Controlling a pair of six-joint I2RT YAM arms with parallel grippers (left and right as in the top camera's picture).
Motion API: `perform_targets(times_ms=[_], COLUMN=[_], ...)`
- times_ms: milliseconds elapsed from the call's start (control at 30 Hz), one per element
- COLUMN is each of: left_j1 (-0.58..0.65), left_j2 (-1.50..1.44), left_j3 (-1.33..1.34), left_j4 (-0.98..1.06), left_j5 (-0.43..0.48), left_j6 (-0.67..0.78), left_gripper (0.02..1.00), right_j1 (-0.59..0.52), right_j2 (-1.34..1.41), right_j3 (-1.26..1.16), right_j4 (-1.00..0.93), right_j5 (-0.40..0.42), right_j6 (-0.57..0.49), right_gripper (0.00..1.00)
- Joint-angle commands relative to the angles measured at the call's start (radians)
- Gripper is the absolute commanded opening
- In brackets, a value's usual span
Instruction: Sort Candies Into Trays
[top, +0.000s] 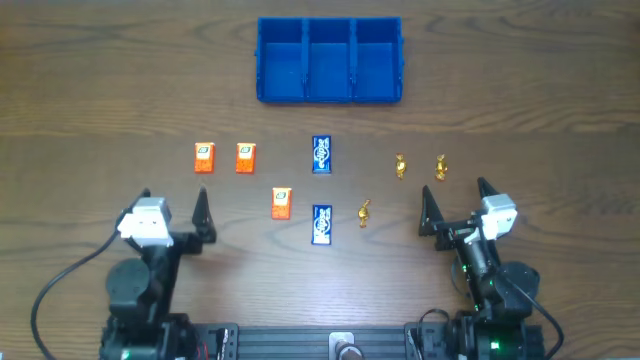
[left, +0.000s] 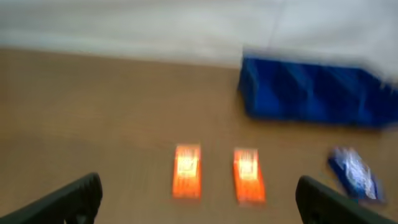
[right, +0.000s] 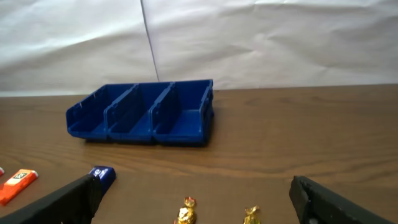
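Note:
Three orange candy packs lie on the wooden table: two side by side (top: 204, 158) (top: 245, 158) and one nearer (top: 282, 202). Two blue packs (top: 321, 154) (top: 321, 224) sit mid-table. Three gold-wrapped candies (top: 400, 165) (top: 440, 166) (top: 364, 212) lie to the right. A blue three-compartment tray (top: 330, 93) stands at the back. My left gripper (top: 178, 208) is open near the front left, short of the orange packs (left: 187, 170) (left: 248, 173). My right gripper (top: 458, 206) is open near the front right, short of the gold candies (right: 185, 212) (right: 252, 215). Neither holds anything.
The tray (right: 143, 112) has bare compartments and stands before a white backdrop. Bare wood lies to the far left and far right of the candies and between the candies and the tray (left: 317, 93).

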Motion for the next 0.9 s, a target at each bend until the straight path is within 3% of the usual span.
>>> perform_targets(times_ms=[33, 167, 333, 500, 900], left_j1=[0.003, 0.003, 0.003, 0.003, 0.001], left_j2=[0.031, 0.121, 0.324, 0.653, 1.268], left_j3=[0.329, 0.583, 0.789, 0.987, 1.056], left_j4=[-0.335, -0.493, -0.507, -0.559, -0.545], left_j5=[-0.058, -0.058, -0.016, -0.048, -0.027], left_j6=[0.022, 0.026, 0.013, 0.014, 0.021], left_gripper=[0.998, 1.0, 1.0, 1.0, 1.0], right_j1=[-0.003, -0.003, -0.003, -0.003, -0.003], right_j2=[-0.006, -0.006, -0.006, -0.006, -0.006], right_j3=[-0.003, -0.003, -0.003, -0.003, -0.003], right_j4=[-0.003, -0.003, -0.002, -0.003, -0.003], right_j5=[0.005, 0.005, 0.005, 0.005, 0.005], right_j6=[0.006, 0.007, 0.007, 0.006, 0.007], right_gripper=[0.998, 1.0, 1.0, 1.0, 1.0])
